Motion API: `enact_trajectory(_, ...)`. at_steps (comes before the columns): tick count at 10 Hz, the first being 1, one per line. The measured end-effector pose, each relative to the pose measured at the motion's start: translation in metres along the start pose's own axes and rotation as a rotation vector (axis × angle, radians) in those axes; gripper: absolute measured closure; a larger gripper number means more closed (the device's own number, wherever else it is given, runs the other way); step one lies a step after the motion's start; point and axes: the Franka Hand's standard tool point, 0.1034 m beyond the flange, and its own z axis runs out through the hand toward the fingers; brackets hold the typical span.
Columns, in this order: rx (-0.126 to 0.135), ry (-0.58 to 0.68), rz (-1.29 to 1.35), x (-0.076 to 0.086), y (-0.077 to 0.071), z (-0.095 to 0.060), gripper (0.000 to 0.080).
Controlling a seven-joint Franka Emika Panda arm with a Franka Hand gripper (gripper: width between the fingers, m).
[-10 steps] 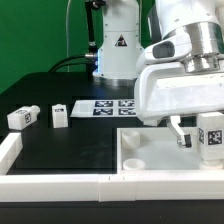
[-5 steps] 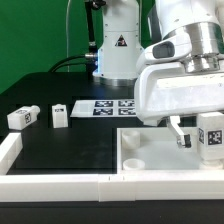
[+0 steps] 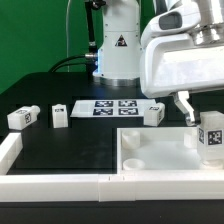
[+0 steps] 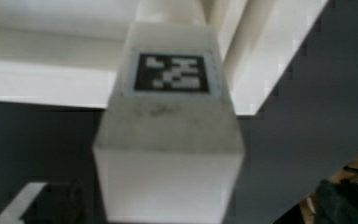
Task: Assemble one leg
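Exterior view: the Panda arm's gripper (image 3: 192,112) hangs above the right part of the large white tray-like piece (image 3: 150,160), its jaws spread wide and holding nothing. One dark-tipped finger (image 3: 186,108) shows beside a leg (image 3: 211,134), which stands upright in the tray's near right corner, tag facing the camera; whether the finger touches it cannot be told. The second finger is out of the picture, past its right edge, and the white gripper housing cuts off the upper right of the picture. Another leg (image 3: 152,114) lies on the black table (image 3: 70,145) just beyond the tray's rear edge, near the marker board (image 3: 108,106). Two more legs (image 3: 59,114) (image 3: 22,117) rest apart on the exterior view's left. A white rail (image 3: 60,184) runs along the front.

Wrist view: only this camera shows the leg (image 4: 172,130) from close above, a tall white block with its tag on the upper part of a side face, against the tray's wall (image 4: 51,70). Fingertips are not clearly distinguishable here; the picture is blurred.
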Motion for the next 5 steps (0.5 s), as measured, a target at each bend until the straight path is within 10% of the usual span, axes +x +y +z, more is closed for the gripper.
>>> enact_trajectory(5,0.069,-0.318,0.047,-0.006,0.011,0.009,0.0151)
